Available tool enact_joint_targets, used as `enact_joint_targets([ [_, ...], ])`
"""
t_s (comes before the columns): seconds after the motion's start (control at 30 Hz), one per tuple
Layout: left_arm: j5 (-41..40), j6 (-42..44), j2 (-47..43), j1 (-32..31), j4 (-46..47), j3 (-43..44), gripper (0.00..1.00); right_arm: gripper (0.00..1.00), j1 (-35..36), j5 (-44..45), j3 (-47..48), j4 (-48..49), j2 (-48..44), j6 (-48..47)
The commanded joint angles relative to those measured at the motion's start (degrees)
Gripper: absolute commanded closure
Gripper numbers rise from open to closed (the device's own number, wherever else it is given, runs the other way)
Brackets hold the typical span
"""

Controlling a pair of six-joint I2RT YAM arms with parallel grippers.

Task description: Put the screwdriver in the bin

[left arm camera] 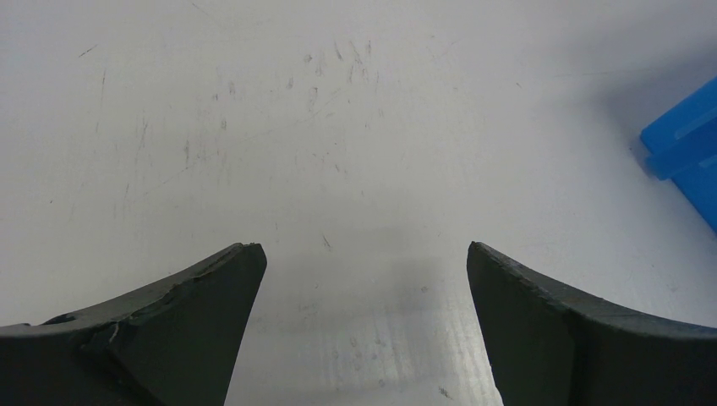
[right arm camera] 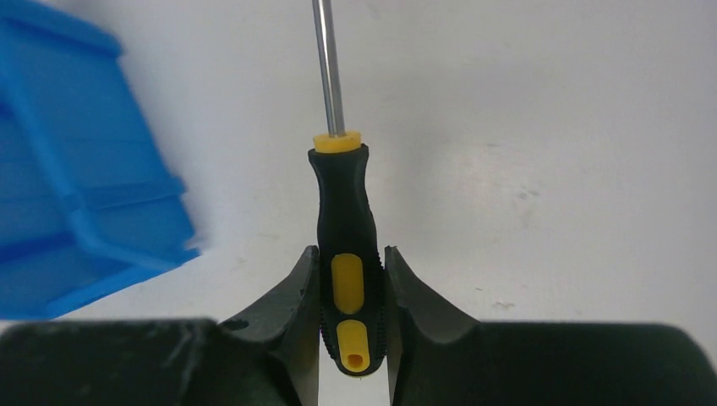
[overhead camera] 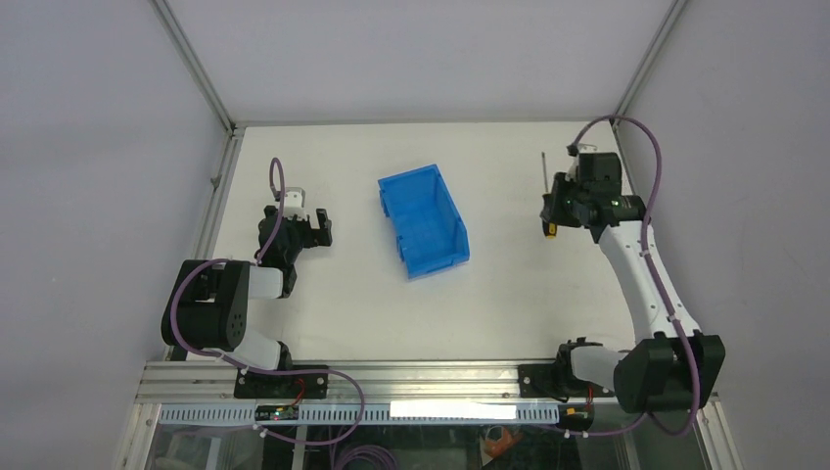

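The screwdriver [right arm camera: 342, 211] has a black and yellow handle and a thin metal shaft. My right gripper [right arm camera: 352, 254] is shut on its handle, the shaft pointing away from me. In the top view the right gripper [overhead camera: 554, 213] is at the right side of the table, with the shaft [overhead camera: 544, 171] pointing to the far edge. The blue bin [overhead camera: 424, 220] stands in the middle of the table, well left of the right gripper, and shows at the left of the right wrist view [right arm camera: 76, 161]. My left gripper [overhead camera: 315, 228] [left arm camera: 362, 254] is open and empty, left of the bin.
The white table [overhead camera: 489, 304] is bounded by grey walls and metal frame posts [overhead camera: 196, 64]. A corner of the bin [left arm camera: 686, 144] shows at the right of the left wrist view.
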Motion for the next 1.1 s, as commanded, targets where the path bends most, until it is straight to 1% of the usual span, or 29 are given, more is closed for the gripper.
enact_joint_targets([
  [0.0, -0.4, -0.6, -0.8, 0.2, 1.8, 1.4, 0.01, 0.99, 11.9, 0.5, 8.3, -3.3, -1.5, 6.8],
  [0.03, -0.4, -0.6, -0.8, 0.1, 1.8, 1.4, 0.01, 1.00, 16.0, 1.3, 9.7, -3.5, -0.4, 8.1],
  [0.07, -0.4, -0.6, -0.8, 0.1, 1.8, 1.4, 0.01, 1.00, 18.3, 1.7, 10.9, -3.3, 0.3, 9.0],
  [0.1, -0.4, -0.6, -0.8, 0.1, 1.8, 1.4, 0.01, 1.00, 22.8, 3.3, 12.4, -2.9, 2.1, 9.6],
  [0.23, -0.4, -0.6, -0.8, 0.2, 1.8, 1.4, 0.01, 1.00, 35.6, 9.0, 17.7, -1.3, 8.4, 9.4],
  [0.27, -0.4, -0.7, -0.8, 0.2, 1.8, 1.4, 0.01, 1.00, 38.0, 10.5, 19.1, -0.9, 10.9, 9.1],
  [0.37, -0.4, -0.6, -0.8, 0.2, 1.8, 1.4, 0.01, 1.00, 42.3, 11.2, 22.4, 0.4, 15.9, 7.8],
  [0.6, -0.4, -0.7, -0.7, 0.1, 1.8, 1.4, 0.01, 1.00, 45.8, 13.0, 25.9, 1.9, 26.1, 6.3],
  [0.8, -0.4, -0.6, -0.8, 0.1, 1.8, 1.4, 0.01, 1.00, 45.9, 14.5, 25.0, 5.5, 32.7, 4.8],
  [1.07, -0.4, -0.6, -0.8, 0.1, 1.8, 1.4, 0.01, 1.00, 46.0, 15.6, 24.5, 7.4, 39.7, 6.2],
])
